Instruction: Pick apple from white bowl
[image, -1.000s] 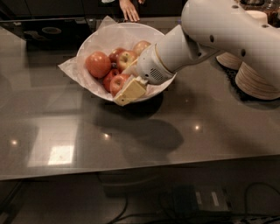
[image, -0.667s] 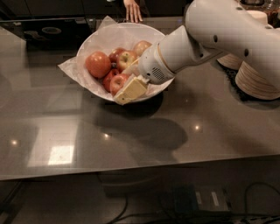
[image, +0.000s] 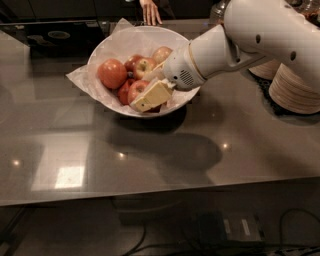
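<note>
The dark grey glossy bench (image: 150, 170) carries everything. A bulky white robot arm (image: 260, 35) reaches in from the right over the wide round white bowl lined with crinkled white paper (image: 107, 47). Stacked beige paper plates (image: 295, 92) stand at the far right. The cream-coloured gripper (image: 146, 95) sits low inside the bowl's near side; whether its jaws are open or closed cannot be told. The deep red round apple (image: 134, 89) lies in the bowl, touching the gripper.

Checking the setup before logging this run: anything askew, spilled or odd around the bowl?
Nothing spilled or damaged. The paper liner bunches out over the left rim of the white bowl onto the counter, and a person's hand is at the far edge behind it. The gripper sits inside the bowl's front rim among the apples.
</note>
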